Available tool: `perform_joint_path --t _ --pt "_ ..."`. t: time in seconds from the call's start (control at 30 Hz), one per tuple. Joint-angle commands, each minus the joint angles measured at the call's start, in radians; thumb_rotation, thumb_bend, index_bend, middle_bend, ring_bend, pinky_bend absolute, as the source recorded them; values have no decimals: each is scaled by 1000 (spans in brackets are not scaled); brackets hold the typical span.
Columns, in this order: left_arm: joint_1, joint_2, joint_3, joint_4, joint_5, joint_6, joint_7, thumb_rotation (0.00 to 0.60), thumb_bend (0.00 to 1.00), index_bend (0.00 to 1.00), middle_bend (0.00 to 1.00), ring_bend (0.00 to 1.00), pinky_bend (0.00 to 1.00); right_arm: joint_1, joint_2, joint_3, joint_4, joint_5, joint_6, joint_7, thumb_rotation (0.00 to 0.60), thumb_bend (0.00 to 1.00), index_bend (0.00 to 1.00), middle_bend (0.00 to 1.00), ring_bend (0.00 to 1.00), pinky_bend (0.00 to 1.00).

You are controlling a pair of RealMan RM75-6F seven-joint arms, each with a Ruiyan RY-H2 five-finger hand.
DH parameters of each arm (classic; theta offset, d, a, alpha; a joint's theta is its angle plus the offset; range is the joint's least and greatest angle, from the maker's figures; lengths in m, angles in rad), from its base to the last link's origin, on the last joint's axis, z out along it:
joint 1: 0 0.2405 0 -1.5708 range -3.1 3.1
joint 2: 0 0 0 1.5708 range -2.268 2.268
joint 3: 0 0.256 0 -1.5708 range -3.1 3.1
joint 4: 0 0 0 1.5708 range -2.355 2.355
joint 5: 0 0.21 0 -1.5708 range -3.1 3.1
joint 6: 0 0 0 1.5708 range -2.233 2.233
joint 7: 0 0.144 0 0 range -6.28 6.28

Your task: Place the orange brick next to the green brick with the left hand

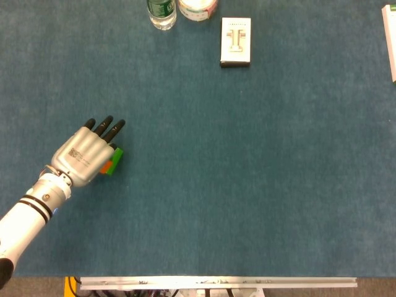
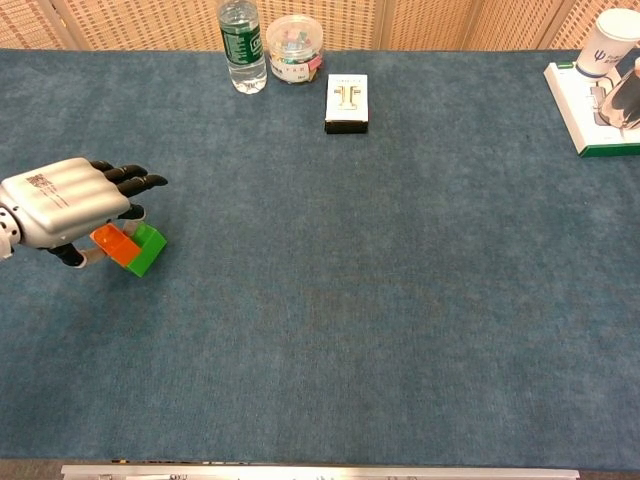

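Chest view, left edge: my left hand (image 2: pixel 65 203) pinches the small orange plastic brick (image 2: pixel 113 243), touching the green plastic brick (image 2: pixel 148 247) to its right.

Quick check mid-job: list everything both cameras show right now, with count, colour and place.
orange brick: 1, orange, far left of table, under the hand, against the green one
green brick: 1, green, just right of the orange
water bottle: 1, clear with green label, far edge
round tub: 1, clear, mixed contents, beside the bottle
small box: 1, white, right of the tub
tray: 1, white with green edge, far right
paper cup: 1, white, on the tray
table: 1, blue cloth
left robot hand: 1, silver, black fingers, over the orange brick
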Motion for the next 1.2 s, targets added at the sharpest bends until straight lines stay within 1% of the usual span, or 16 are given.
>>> perform_joint_path --t 0.03,0.17,0.27,0.37,0.57,0.63,0.73,1.0,1.2 --pt "0 -3 0 1 -1 2 5 600 352 620 0 0 189 0 0 0 0 0 1 1 600 435 632 548 418 462" --pt "0 -4 1 1 -2 3 10 600 353 613 0 0 189 -1 1 0 0 -1 1 3 600 435 632 548 418 462" --pt "-1 -2 1 -1 -4 3 14 600 353 576 0 0 189 -1 1 0 -1 0 1 3 600 435 632 547 418 462" --pt "-2 1 3 -4 -4 5 20 600 353 489 0 0 189 -1 1 0 -1 0 1 1 600 435 632 548 418 462" --pt "-2 6 4 -11 -10 11 32 600 353 254 0 0 189 -1 1 -1 -1 -1 0 0 600 435 632 548 418 462" --pt "-2 8 4 -14 -13 12 35 600 353 192 0 0 189 -1 1 -1 -1 -2 1 0 600 435 632 548 418 462" --pt "-2 8 3 -18 -16 15 36 600 352 141 0 0 189 -1 1 -1 -1 -2 1 0 600 435 632 547 418 462" --pt "-3 15 0 -29 -20 24 43 600 352 71 0 0 189 -2 1 -1 -1 -3 2 0 600 435 632 548 418 462" --pt "-3 21 0 -38 -25 31 54 600 352 68 0 0 192 -1 1 -2 -1 -4 1 -1 600 435 632 548 418 462"
